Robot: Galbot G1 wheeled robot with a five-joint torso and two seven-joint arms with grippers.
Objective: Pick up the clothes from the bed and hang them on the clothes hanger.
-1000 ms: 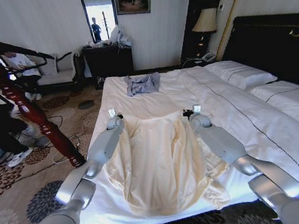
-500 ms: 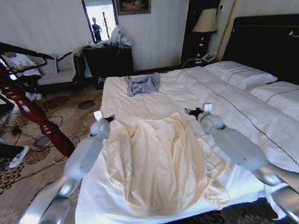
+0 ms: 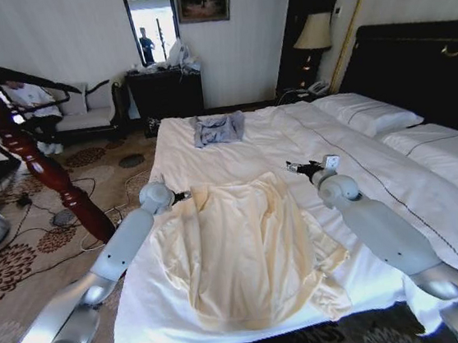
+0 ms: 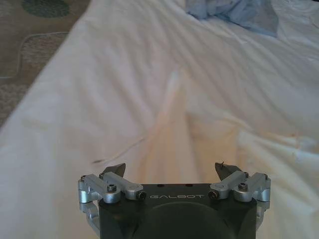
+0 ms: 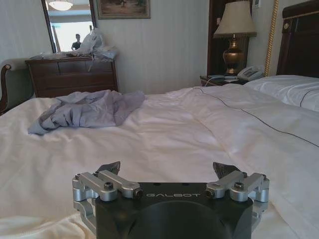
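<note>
The clothes, a cream long-sleeved top, lie spread flat on the near part of the bed. My left gripper is open, low over the top's left shoulder. In the left wrist view the left gripper holds nothing, and a cream fold lies just ahead of it. My right gripper is open over the white sheet just beyond the top's right shoulder. The right wrist view shows the right gripper empty above the sheet. A slim black clothes hanger shows at the upper left by the post.
A small grey-blue garment lies farther up the bed. A thick reddish wooden post slants over the patterned carpet on the left. A dark dresser, a sofa and a bedside lamp stand along the far wall.
Both arms have swung outward, left to the left and right to the right. The top's shoulders, raised a second ago, now lie flat on the sheet.
</note>
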